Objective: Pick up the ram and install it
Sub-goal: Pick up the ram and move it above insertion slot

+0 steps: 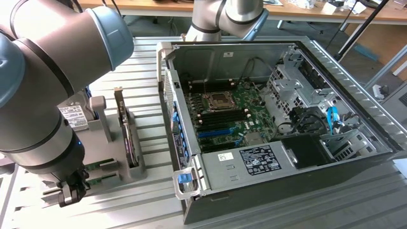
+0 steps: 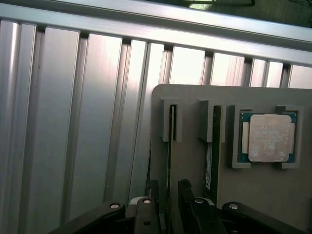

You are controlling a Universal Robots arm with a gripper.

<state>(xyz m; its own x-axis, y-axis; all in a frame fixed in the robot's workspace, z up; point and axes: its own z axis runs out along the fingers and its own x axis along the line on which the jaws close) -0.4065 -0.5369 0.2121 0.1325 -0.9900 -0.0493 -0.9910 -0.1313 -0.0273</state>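
Fingers [image 2: 185,192], black and spread apart, stand one on each side of the ram [image 2: 171,146]. Whether either one touches it cannot be told, and nothing is gripped. The ram stands on its long edge in a narrow slot of a grey holder [image 2: 195,102], and from the wrist view it appears as a thin dark line running away from the fingers. Just beside it, in the neighbouring slot, a second stick [image 2: 211,161] stands the same way. Next to that, a square silver processor chip [image 2: 265,138] lies flat in its own recess of the holder. The holder rests on a ribbed metal desk [image 2: 73,122].

In the exterior view the arm [image 1: 38,95] reaches down over the holder at that view's left. An upright expansion card [image 1: 127,138] stands in a rack just behind. Farther toward the view's right, an open computer case [image 1: 343,76] lies on its side on the desk, its motherboard [image 1: 235,109] facing up.
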